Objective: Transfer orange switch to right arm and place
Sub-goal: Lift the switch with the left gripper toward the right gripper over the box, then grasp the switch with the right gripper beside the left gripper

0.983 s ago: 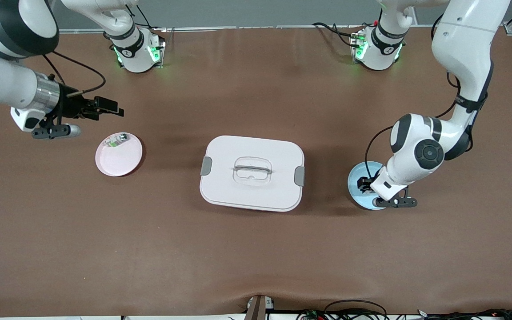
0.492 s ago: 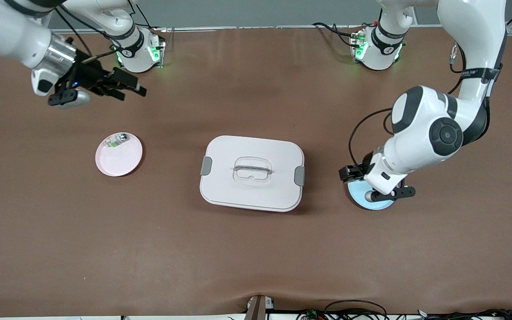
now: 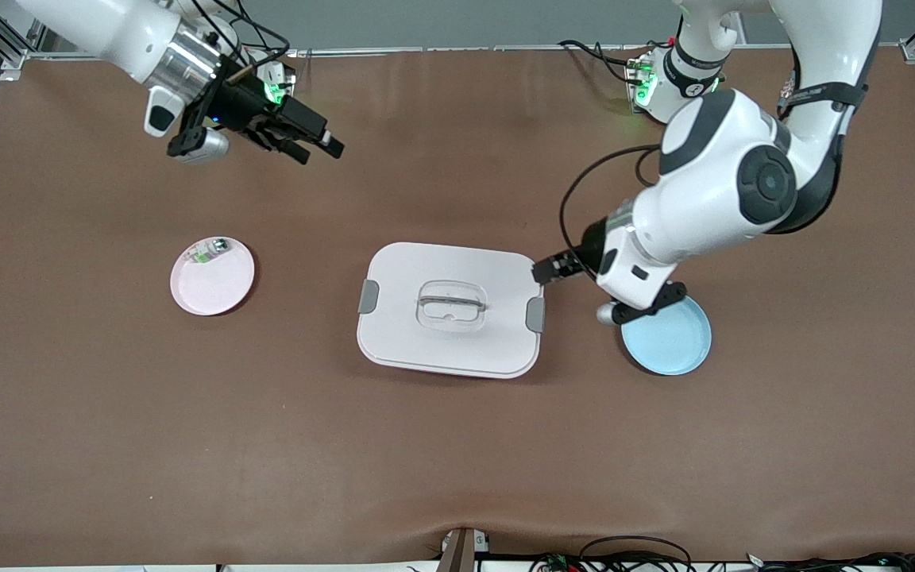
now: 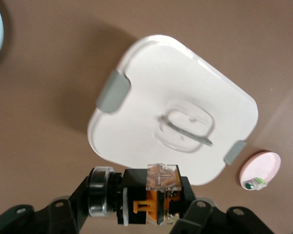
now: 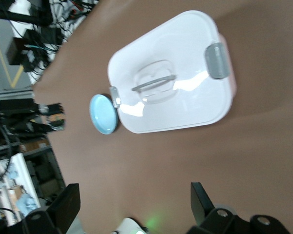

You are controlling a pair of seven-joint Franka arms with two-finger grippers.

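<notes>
We see the brown table (image 5: 195, 165) spread beneath the right wrist camera, and on it a white lidded box (image 5: 173, 100) with rounded corners. Its lid carries a clear recessed handle (image 5: 154, 82) at the middle and a grey clasp (image 5: 216, 60) at each short end, the second clasp (image 5: 114, 97) showing only as a thin sliver. Beyond that second clasp lies a small light-blue plate (image 5: 103, 114), well clear of the box. The right gripper (image 5: 132, 204) reaches into view with its two black fingers (image 5: 64, 204) standing wide apart, nothing between them. Cables and equipment clutter the floor past the table's edge.
</notes>
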